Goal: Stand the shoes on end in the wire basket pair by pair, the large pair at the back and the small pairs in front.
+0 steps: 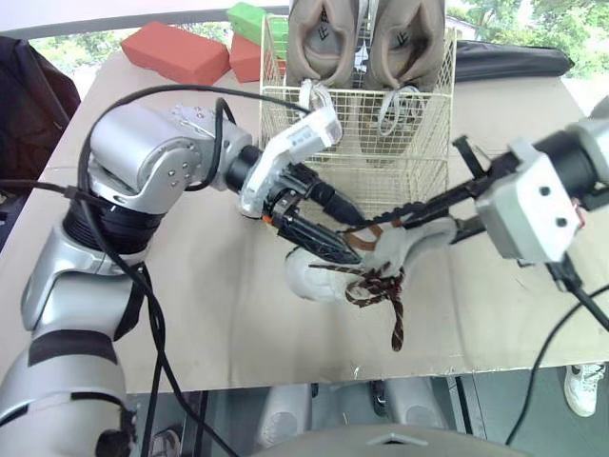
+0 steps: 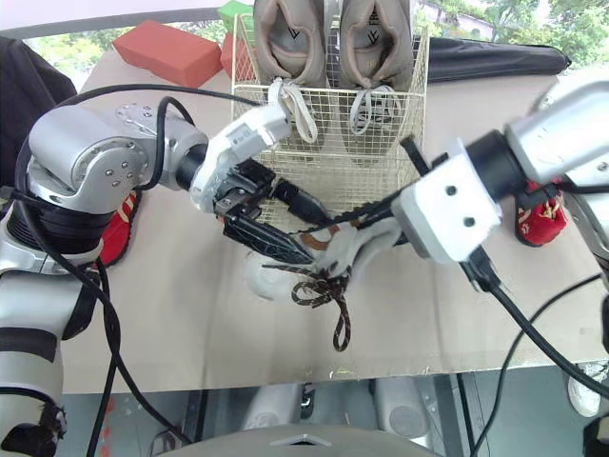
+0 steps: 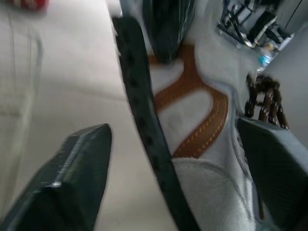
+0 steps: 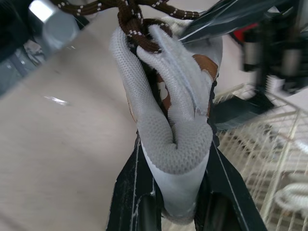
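Red blocks (image 1: 176,49) are seen at the far left corner of the tabletop (image 1: 190,324), with a green block (image 1: 247,17) just beside them at the far edge. A red item (image 2: 119,233) is partly hidden beneath the left arm near the left edge.

The left tool (image 1: 352,233) is held open in front of the basket, its two black fingers spread wide. In the left wrist view part of the small grey shoe (image 1: 390,249) is seen between them, but no grip on it can be made out. This shoe, trimmed in tan, is found at the middle of the tabletop, with its pale toe low and pointing towards the left edge and its heel raised. Whether the toe touches the tabletop cannot be told. Its brown laces (image 1: 381,290) are left loose and hang towards the near edge.

The wire basket (image 1: 419,162) is placed at the middle of the far edge. The large taupe pair (image 1: 366,38) is stood on end at its back, with white laces draped over the wire.

The right tool (image 4: 174,159) is clamped on the heel collar of the small grey shoe, one finger on either side of the mesh. A red shoe (image 2: 540,221) is seen near the right edge.
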